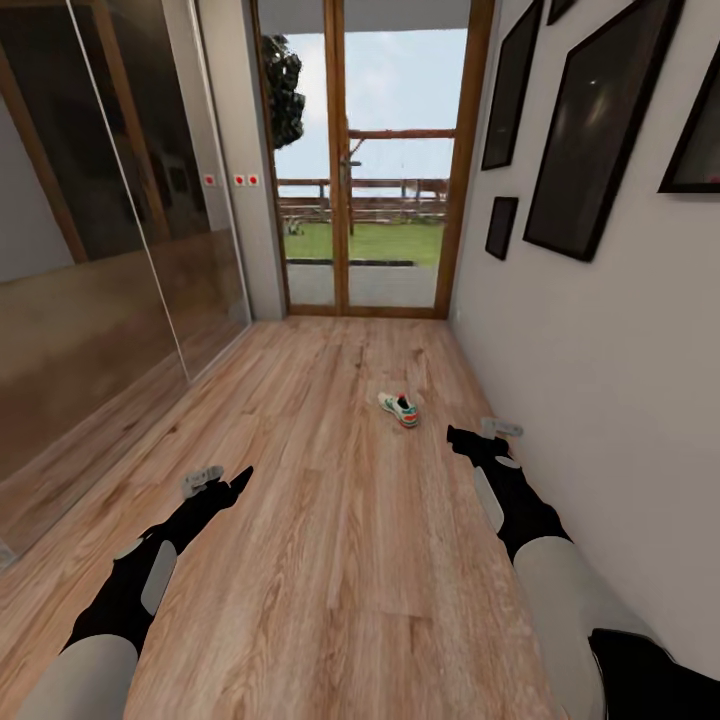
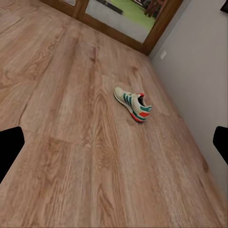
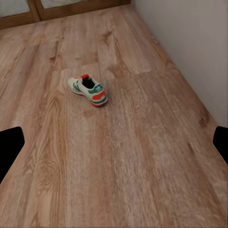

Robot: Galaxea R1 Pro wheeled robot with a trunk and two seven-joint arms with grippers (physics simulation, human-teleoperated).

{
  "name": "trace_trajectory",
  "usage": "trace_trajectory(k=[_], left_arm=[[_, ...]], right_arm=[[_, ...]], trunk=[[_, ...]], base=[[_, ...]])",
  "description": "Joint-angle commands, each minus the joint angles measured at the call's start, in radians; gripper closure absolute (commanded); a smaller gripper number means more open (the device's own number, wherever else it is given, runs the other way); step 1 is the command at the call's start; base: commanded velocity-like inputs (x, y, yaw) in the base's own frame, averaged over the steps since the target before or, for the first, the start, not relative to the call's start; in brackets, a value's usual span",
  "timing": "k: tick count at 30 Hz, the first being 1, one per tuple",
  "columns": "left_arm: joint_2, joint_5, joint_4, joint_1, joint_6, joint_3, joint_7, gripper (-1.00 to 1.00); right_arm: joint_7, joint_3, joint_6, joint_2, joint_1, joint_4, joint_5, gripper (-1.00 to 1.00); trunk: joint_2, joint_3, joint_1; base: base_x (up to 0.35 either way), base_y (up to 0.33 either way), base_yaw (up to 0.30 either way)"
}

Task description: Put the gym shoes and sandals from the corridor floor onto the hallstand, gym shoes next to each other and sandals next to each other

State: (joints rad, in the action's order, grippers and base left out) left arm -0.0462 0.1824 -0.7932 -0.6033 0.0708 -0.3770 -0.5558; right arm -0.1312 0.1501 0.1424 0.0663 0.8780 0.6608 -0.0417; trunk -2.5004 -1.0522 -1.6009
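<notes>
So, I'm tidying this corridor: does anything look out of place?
Yes: one gym shoe lies alone on the corridor floor, upright, ahead of the right gripper and near the right wall. Nothing else looks odd.

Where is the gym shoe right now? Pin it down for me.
The gym shoe lies alone on the corridor floor ahead of the robot, in the head view right of centre, nearer the right gripper and the white wall than the glass door beyond.

One gym shoe point(image 1: 400, 408) lies on the corridor floor point(image 1: 330, 560), ahead between both arms, near the right wall point(image 1: 600, 380).
</notes>
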Motion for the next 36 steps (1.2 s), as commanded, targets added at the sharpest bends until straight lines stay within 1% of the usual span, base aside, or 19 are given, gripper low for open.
trace_trajectory(k=[1, 36], left_arm=[[0.000, 0.009, 0.000, 0.000, 0.007, -0.002, -0.006, -1.00], [0.000, 0.008, 0.000, -0.001, 0.007, -0.002, -0.006, -1.00]], right_arm=[[-0.002, 0.002, 0.005, 0.001, 0.000, 0.002, -0.004, -1.00], [-0.001, 0.002, 0.005, 0.001, 0.000, 0.002, -0.004, -1.00]], trunk=[[0.000, -0.001, 0.000], [0.000, -0.001, 0.000]], base=[[0.349, -0.067, 0.000], [0.349, -0.066, 0.001]])
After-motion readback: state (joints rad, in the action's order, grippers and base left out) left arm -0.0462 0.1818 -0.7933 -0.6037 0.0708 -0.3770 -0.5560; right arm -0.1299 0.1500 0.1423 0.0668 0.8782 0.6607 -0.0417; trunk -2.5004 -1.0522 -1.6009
